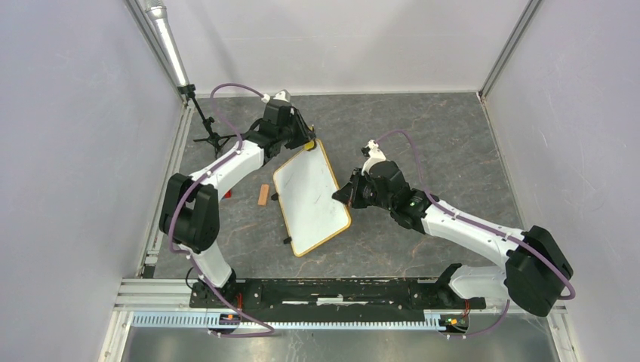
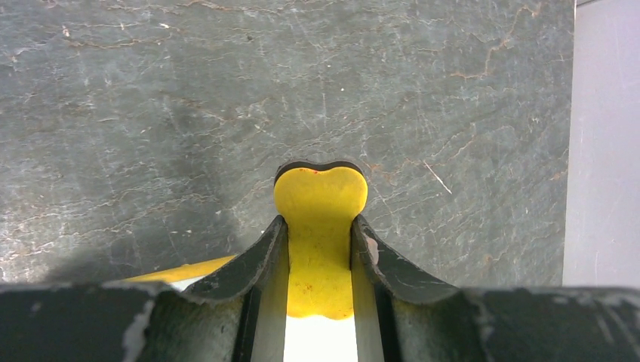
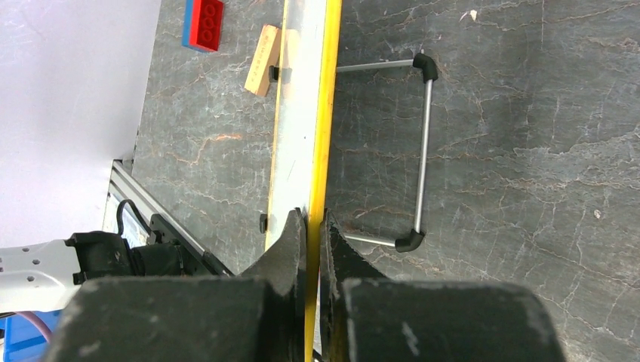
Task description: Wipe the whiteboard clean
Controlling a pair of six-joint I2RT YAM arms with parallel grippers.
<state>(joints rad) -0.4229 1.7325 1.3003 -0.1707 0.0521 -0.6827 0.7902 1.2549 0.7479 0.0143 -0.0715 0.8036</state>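
Whiteboard [image 1: 311, 197] mid-table, seemingly tilted up off the surface, wire stand [image 3: 425, 151] behind it. Left gripper [image 1: 308, 145] clenched on a yellow eraser at its far corner; right gripper [image 1: 345, 196] pinching its right edge. Risk: thin-edge pinches slip or the arms pull unevenly, so it twists or drops.

Bright, even light from overhead. Shadows on the table [image 1: 430, 128] are soft and faint; the clearest is a broad grey patch beside the left gripper [image 2: 317, 220] in its wrist view. The whiteboard [image 1: 311, 197] glares nearly pure white. The left gripper and the right gripper [image 3: 313, 217] both blur close to their lenses — the table beyond them is sharp.
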